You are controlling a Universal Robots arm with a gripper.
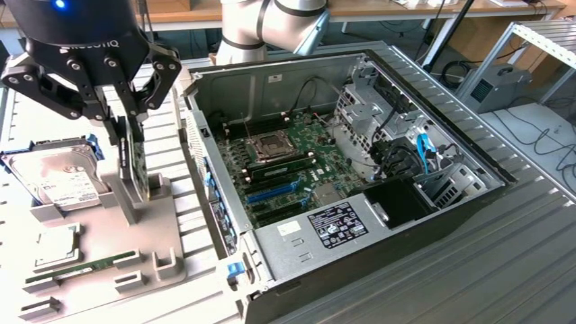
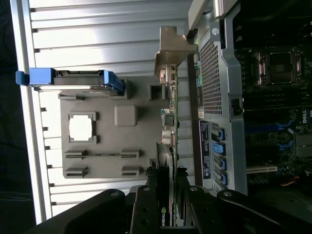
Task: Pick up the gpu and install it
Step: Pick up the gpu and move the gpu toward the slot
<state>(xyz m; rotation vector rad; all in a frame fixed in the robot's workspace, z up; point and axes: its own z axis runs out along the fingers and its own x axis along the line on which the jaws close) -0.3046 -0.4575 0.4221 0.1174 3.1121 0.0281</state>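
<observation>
The gpu (image 1: 137, 165) is a thin dark card standing on edge over the grey parts holder (image 1: 166, 236) at the exterior view's left. My gripper (image 1: 126, 135) comes down from above and is shut on the card's upper edge, one finger on each face. The card's lower edge is level with the holder's upright post; I cannot tell whether it has left the slot. In the wrist view the gpu (image 2: 169, 136) shows edge-on between my gripper (image 2: 165, 195) fingers, its silvery metal bracket at the far end.
A silver hard drive (image 1: 59, 172), a processor chip (image 1: 56, 250) and a green RAM stick (image 1: 77, 270) sit on the holder. The open computer case (image 1: 423, 223) lies to the exterior view's right, with blue expansion slots (image 1: 274, 192) on its motherboard. The case wall (image 2: 214, 97) stands beside the card.
</observation>
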